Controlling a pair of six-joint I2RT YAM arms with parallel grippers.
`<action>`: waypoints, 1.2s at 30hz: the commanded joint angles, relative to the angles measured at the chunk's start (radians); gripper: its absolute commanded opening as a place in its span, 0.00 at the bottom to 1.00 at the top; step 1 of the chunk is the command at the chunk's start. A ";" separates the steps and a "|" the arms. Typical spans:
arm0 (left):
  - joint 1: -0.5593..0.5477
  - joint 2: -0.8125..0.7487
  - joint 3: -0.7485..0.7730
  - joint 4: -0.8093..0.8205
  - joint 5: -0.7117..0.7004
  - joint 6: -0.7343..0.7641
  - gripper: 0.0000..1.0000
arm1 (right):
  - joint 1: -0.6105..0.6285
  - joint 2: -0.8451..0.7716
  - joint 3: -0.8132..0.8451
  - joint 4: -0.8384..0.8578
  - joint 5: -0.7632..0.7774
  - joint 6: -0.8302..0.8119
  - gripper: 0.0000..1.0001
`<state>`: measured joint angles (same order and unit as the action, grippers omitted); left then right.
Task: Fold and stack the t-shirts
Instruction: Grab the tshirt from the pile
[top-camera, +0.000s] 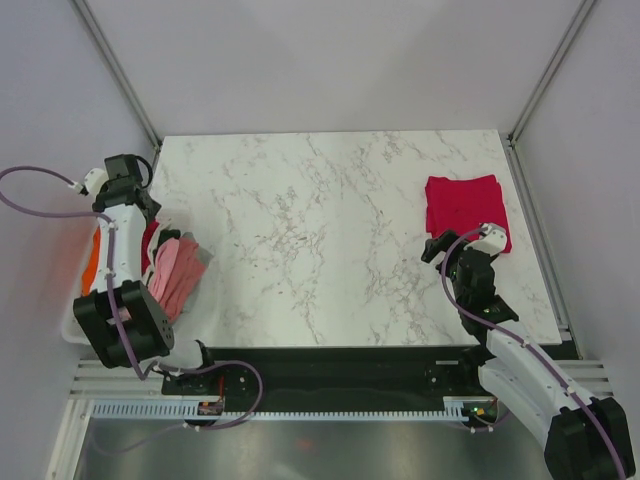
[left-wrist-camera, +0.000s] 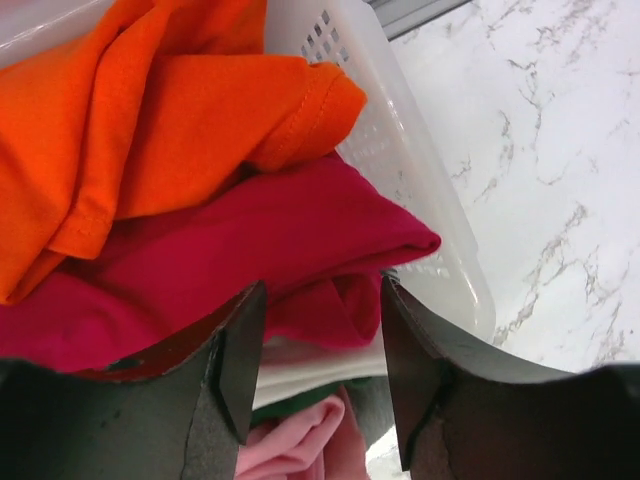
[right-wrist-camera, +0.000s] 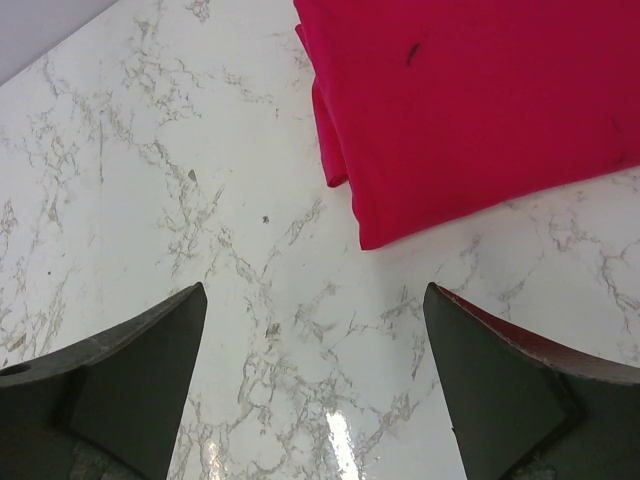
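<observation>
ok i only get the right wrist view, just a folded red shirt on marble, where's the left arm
observer: the left arm's fingers are open in a white plastic basket by the white marble table's left edge, over a crumpled crimson-red t-shirt.
operator: anything else in there
observer: an orange cloth lies partly over that shirt, with pink cloth alongside.
operator: and where's mine on the table
observer: the folded crimson-red t-shirt lies near the far right corner.

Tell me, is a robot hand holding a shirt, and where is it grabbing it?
Nothing is held. The left gripper is open over a crimson shirt in the basket; the right gripper is open above the table beside the folded shirt.
</observation>
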<state>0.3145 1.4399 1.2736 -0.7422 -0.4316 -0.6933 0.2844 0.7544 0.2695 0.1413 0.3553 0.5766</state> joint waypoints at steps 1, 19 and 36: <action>0.032 0.053 0.053 0.029 0.011 -0.073 0.56 | 0.001 -0.006 0.011 0.008 0.005 0.005 0.98; -0.022 -0.277 0.047 0.064 0.010 -0.088 0.02 | 0.001 -0.001 0.017 0.000 0.028 -0.004 0.98; -0.022 -0.426 0.627 -0.052 0.313 -0.047 0.02 | 0.002 0.008 0.036 -0.014 0.030 -0.004 0.98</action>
<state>0.2943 1.0061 1.8027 -0.8001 -0.2066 -0.7322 0.2844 0.7670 0.2699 0.1223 0.3676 0.5758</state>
